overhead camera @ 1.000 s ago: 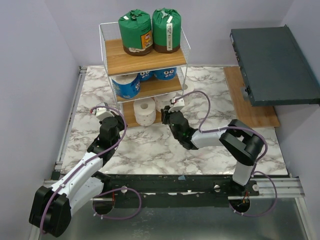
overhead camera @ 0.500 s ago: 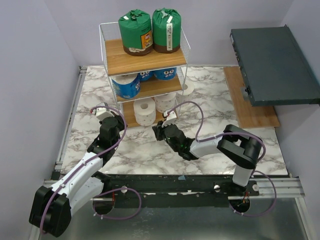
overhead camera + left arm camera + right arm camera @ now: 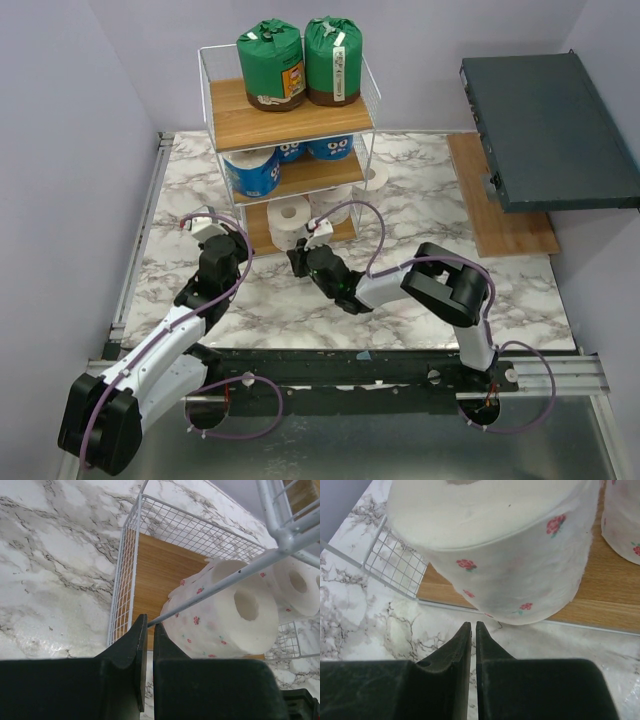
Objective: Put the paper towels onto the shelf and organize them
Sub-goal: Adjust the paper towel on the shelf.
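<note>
Atop shelf (image 3: 262,124), two green rolls (image 3: 271,66).

Bright, even light, soft shadows; the close paper towel (image 3: 495,555) looks slightly blurred.

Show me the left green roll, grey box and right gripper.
Left green roll (image 3: 271,65), top view, wrapper side.
Grey box (image 3: 545,125), top view, flat top.
Right gripper (image 3: 470,628), right wrist view, between fingertips.
</note>
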You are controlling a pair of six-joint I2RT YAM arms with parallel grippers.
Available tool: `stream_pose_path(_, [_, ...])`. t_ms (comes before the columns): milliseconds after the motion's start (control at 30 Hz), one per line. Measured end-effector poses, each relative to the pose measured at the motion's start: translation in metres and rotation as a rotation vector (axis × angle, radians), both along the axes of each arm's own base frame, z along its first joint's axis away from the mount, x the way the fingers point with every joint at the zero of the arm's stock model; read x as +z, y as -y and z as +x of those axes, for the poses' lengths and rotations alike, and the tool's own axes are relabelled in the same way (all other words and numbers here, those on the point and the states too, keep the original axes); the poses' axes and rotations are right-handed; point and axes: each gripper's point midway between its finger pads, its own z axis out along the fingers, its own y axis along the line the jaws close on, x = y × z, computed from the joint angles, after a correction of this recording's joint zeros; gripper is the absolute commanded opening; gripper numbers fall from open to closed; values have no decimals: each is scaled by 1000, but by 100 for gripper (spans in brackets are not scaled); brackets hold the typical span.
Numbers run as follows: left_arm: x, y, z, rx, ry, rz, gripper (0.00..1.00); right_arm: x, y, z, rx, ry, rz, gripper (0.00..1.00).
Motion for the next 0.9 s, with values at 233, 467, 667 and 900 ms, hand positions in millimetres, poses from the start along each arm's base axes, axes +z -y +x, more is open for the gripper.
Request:
stream_pose_path(233, [0,0,-1,2,5,-9,0,-3,-4,22,-44,2,-2,11])
stream_pose_path(467, [0,0,-1,3,5,-12,0,-6,2,50,-93,7,-12,11])
stream_pose_path(667, [0,0,-1,3,5,-15,0,-6,2,70,-120,19,-15,11])
stream_pose_path(900, [-1,0,-2,4,10,-20,0,-4,-1,86,-136,33,-18,11])
